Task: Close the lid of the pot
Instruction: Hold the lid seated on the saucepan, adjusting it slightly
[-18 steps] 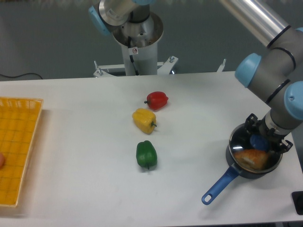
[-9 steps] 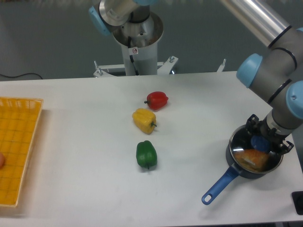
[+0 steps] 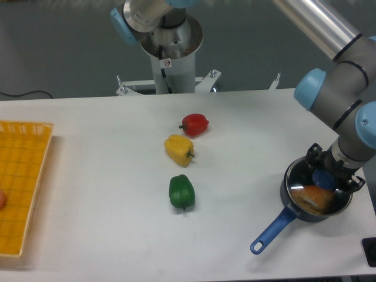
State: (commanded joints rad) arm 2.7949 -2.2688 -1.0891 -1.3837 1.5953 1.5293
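The pot point(image 3: 308, 215) stands at the table's right front, its long blue handle point(image 3: 271, 230) pointing to the front left. The pot lid point(image 3: 298, 176), clear glass with a metal rim, lies over the pot's mouth; I cannot tell whether it rests on the rim or hovers just above it. My gripper point(image 3: 329, 174) comes down from the right and is shut on the lid's blue knob point(image 3: 324, 178). An orange-brown food item point(image 3: 313, 197) shows through the glass inside the pot.
A red pepper point(image 3: 195, 124), a yellow pepper point(image 3: 178, 149) and a green pepper point(image 3: 181, 191) lie in a line at the table's middle. A yellow basket point(image 3: 23, 176) sits at the left edge. The robot base point(image 3: 171, 47) stands behind the table.
The gripper with the lid has shifted slightly to the right and down over the pot. The peppers and the basket have not moved.
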